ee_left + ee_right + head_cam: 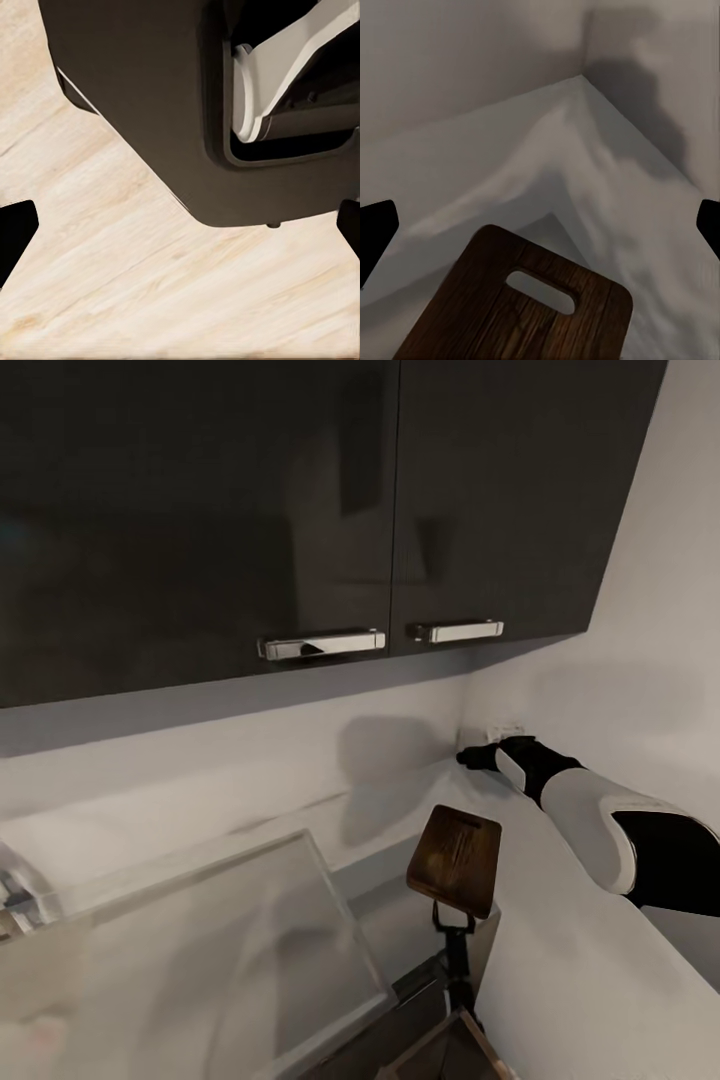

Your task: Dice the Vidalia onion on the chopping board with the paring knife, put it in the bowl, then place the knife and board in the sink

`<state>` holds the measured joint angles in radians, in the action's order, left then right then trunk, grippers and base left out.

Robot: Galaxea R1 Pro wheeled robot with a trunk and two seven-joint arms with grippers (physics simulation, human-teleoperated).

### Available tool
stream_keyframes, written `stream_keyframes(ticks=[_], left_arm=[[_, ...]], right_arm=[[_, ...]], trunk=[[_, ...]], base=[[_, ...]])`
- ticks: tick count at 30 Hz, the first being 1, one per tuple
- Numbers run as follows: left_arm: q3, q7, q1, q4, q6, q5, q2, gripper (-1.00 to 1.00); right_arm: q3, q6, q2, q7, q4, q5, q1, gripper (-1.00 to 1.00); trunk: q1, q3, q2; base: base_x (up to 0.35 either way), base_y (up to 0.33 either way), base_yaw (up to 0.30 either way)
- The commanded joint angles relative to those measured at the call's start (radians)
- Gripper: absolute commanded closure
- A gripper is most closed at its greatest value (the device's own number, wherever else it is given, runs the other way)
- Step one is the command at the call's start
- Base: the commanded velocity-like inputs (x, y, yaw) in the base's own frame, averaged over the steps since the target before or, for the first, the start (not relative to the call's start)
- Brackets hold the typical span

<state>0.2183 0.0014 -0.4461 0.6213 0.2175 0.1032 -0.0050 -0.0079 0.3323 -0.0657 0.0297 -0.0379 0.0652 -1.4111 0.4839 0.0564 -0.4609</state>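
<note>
Dark wood-grain chopping board point(455, 858), glossy cabinets point(300, 510) w/ chrome handles point(322, 644)

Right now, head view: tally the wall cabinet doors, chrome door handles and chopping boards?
Wall cabinet doors: 2
Chrome door handles: 2
Chopping board: 1
Total: 5

My forearm point(600, 830) is a smooth white shell capped with glossy black at elbow and wrist. My base point(157, 105) is a rounded dark housing with a white curved link and black cylinder set inside.
</note>
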Motion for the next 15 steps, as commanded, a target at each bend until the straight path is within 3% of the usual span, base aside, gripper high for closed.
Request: stream_keyframes(ticks=[1,5,15], left_arm=[[0.001,0.0,0.0,0.001,0.007,0.01,0.0,-1.0],[0.001,0.0,0.0,-0.005,0.007,0.01,0.0,-1.0],[0.001,-0.001,0.0,-0.015,0.005,0.01,-0.005,-1.0]], right_arm=[[-0.001,0.006,-0.001,0.003,-0.001,0.007,0.0,-1.0],[-0.001,0.005,-0.004,0.004,-0.001,0.007,0.0,-1.0],[-0.001,-0.023,-0.042,0.004,0.0,0.007,0.0,-1.0]], trunk=[[0.001,0.004,-0.002],[0.001,0.01,-0.002],[0.001,0.027,-0.002]], base=[[0.0,0.0,0.0],[0.0,0.0,0.0],[0.0,0.0,0.0]])
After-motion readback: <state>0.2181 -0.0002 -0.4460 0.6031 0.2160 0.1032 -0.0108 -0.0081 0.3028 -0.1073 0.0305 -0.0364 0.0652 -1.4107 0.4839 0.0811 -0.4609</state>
